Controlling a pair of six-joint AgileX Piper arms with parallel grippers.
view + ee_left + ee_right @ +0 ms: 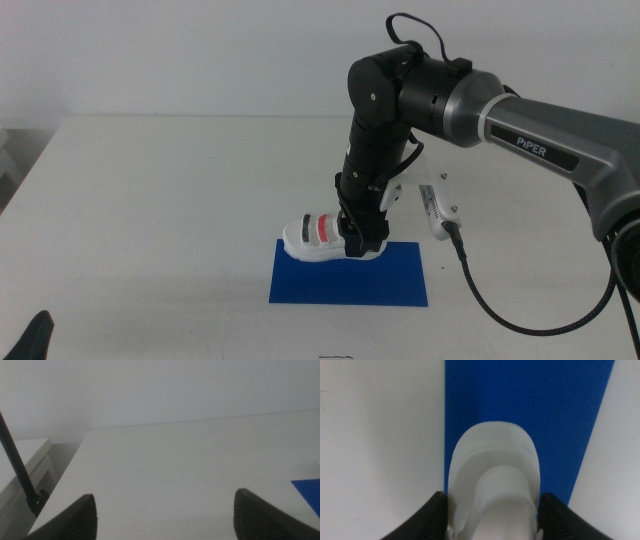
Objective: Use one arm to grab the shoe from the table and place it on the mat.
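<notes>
The white shoe (316,238) with black and red straps sits at the far left corner of the dark-blue mat (350,278), partly overhanging its far edge. My right gripper (362,240) comes down from above and is shut on the shoe's heel end. In the right wrist view the shoe (492,475) fills the space between both jaws, with the mat (545,410) beneath it. Whether the sole rests on the mat or hangs just above it I cannot tell. My left gripper (35,335) waits at the table's near left corner, open (165,510) and holding nothing.
The white table (150,200) stretches around the mat. A black cable (500,310) trails from the right arm across the table to the right of the mat. A corner of the mat (309,491) shows in the left wrist view.
</notes>
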